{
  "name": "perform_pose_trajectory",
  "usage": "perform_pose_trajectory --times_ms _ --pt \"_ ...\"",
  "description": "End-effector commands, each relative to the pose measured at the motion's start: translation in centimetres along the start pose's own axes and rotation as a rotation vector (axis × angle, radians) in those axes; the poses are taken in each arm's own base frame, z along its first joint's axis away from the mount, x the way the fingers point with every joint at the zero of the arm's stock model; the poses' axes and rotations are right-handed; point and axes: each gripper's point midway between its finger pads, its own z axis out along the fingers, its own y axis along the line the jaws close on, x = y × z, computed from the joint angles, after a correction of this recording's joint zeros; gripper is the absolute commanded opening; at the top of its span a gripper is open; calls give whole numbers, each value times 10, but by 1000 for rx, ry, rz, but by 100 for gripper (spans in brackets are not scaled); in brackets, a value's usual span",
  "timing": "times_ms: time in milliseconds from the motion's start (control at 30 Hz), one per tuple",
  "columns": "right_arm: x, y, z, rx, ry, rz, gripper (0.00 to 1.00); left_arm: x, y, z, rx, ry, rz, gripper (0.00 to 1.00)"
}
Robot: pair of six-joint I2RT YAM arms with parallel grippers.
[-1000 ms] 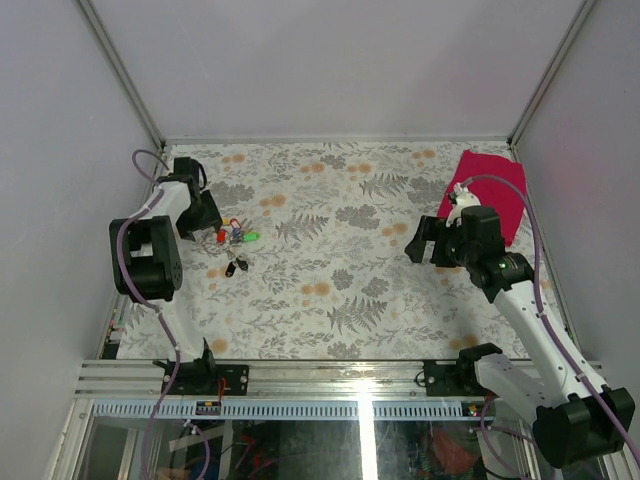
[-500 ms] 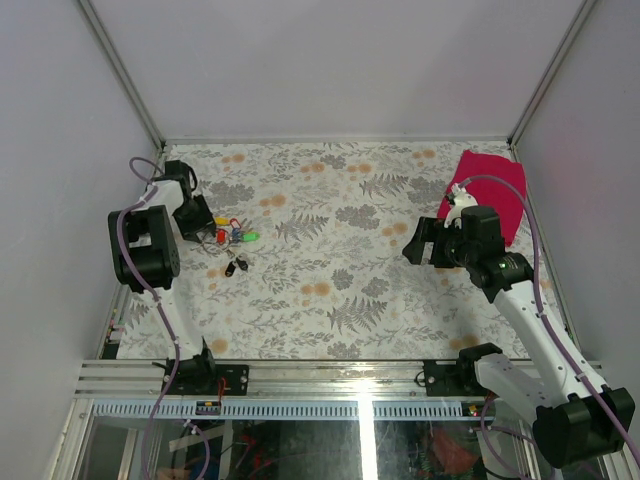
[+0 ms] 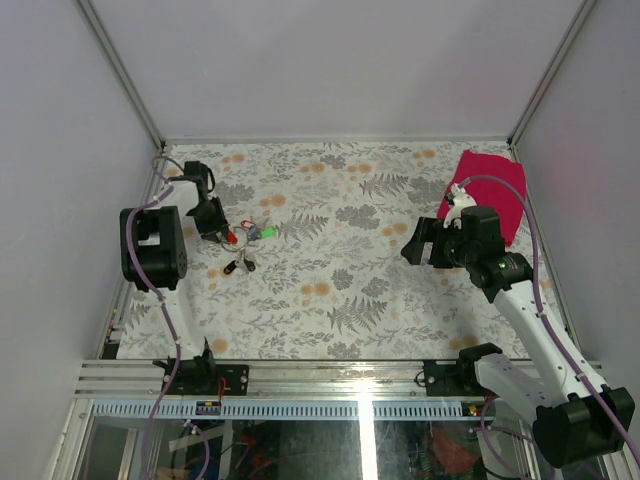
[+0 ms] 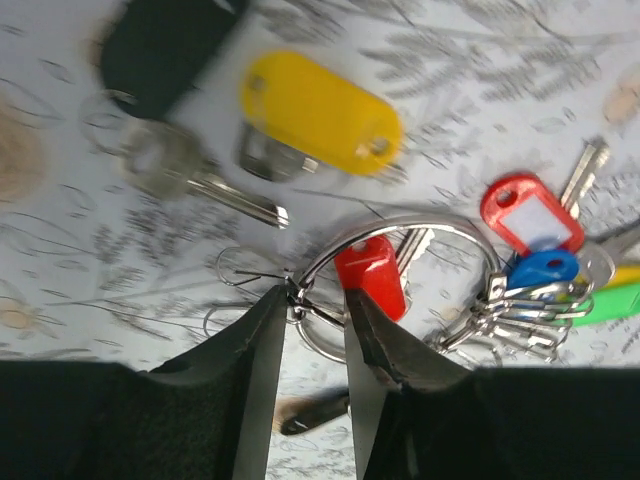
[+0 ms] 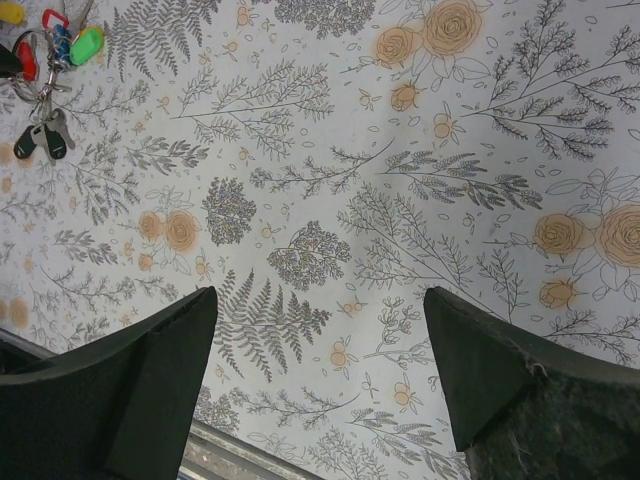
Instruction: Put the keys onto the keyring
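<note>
Top external: floral tablecloth (image 3: pixel 340 262), keys (image 3: pixel 248 235) left, red cloth (image 3: pixel 493 188) right, grey walls (image 3: pixel 330 60).

The keys (image 3: pixel 255 233) lie bunched on the keyring (image 4: pixel 440 220) at the far left of the table (image 3: pixel 330 290). My left gripper (image 3: pixel 222 232) is just beside them on their left, its fingertips either side of the ring's wire. Two of the keys (image 3: pixel 240 266) lie slightly nearer the arm bases than the rest of the bunch. Well apart, over the table's right half, hangs my right gripper (image 3: pixel 415 245). Behind it, in the far right corner, a cloth (image 3: pixel 487 195) lies on the table.
</note>
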Motion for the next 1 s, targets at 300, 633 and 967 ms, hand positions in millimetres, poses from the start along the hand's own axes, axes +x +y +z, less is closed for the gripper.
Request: perform_pose_trajectory --times_ms 300,633,967 --pt "-5 6 0 -34 -32 22 91 82 -87 -5 72 62 257 11" --pt "-8 4 -4 -19 -52 20 90 148 -167 -19 134 28 448 0" --pt "-16 3 -15 0 -115 22 93 177 -223 -78 275 -134 490 22"
